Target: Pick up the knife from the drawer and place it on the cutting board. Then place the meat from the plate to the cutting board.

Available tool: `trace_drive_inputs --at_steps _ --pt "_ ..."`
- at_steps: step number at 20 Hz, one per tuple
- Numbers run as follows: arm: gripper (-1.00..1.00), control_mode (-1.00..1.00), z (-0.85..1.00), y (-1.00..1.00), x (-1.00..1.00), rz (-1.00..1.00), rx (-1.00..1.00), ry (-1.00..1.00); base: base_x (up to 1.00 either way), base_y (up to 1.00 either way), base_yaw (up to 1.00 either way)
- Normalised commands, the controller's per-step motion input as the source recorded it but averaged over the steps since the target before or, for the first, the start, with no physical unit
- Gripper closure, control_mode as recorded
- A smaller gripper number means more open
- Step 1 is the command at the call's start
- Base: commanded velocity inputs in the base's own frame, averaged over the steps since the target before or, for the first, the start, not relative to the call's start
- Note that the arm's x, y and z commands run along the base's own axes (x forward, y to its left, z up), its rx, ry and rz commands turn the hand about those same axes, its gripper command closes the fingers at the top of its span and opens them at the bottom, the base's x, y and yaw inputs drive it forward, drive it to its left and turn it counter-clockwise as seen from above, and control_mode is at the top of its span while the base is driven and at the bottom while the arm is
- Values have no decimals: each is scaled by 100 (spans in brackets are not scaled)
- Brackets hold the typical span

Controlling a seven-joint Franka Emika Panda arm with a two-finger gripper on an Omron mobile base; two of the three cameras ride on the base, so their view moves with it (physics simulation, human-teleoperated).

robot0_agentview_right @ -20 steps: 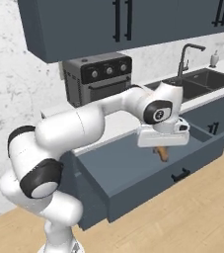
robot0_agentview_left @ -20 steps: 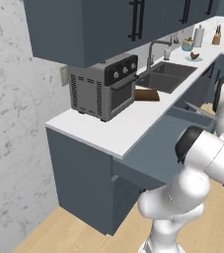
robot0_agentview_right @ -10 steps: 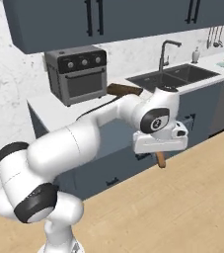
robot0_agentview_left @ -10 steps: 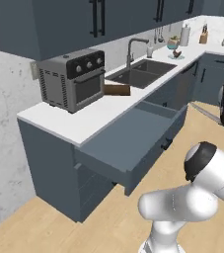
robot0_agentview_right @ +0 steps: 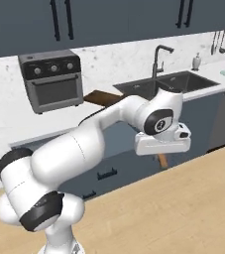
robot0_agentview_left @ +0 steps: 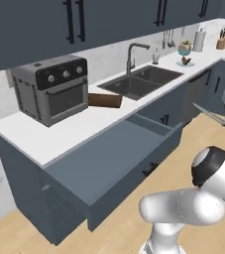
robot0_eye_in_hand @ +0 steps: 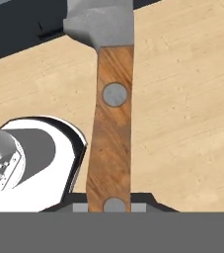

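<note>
Knife (robot0_eye_in_hand: 111, 128): wooden handle with two metal rivets, steel blade; it is running lengthwise straight out from the gripper (robot0_agentview_right: 162, 159), its handle end seated between the fingers, which are closing on it. In the right base view the handle is poking down below the hand, out over the wooden floor (robot0_agentview_right: 183, 208) and in front of the drawer (robot0_agentview_left: 114, 171).

Drawer: standing pulled out from under the counter (robot0_agentview_left: 79, 131); its interior is showing bare in the left base view.

Cutting board (robot0_agentview_left: 104, 100): lying on the counter between the toaster oven (robot0_agentview_left: 52, 88) and the sink (robot0_agentview_left: 139, 82), well apart from the gripper.

Plate (robot0_agentview_left: 185, 63): sitting on the counter beyond the sink, carrying the meat (robot0_agentview_left: 185, 60).
</note>
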Motion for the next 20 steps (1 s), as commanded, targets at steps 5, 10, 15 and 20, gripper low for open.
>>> trace_drive_inputs --at_steps 5,10,15,20 --pt "100 100 0 0 0 0 0 0 47 -100 23" --pt "100 100 0 0 0 0 0 0 18 -98 32" --pt "100 100 0 0 0 0 0 0 12 -79 49" --pt "100 100 0 0 0 0 0 0 1 -85 48"
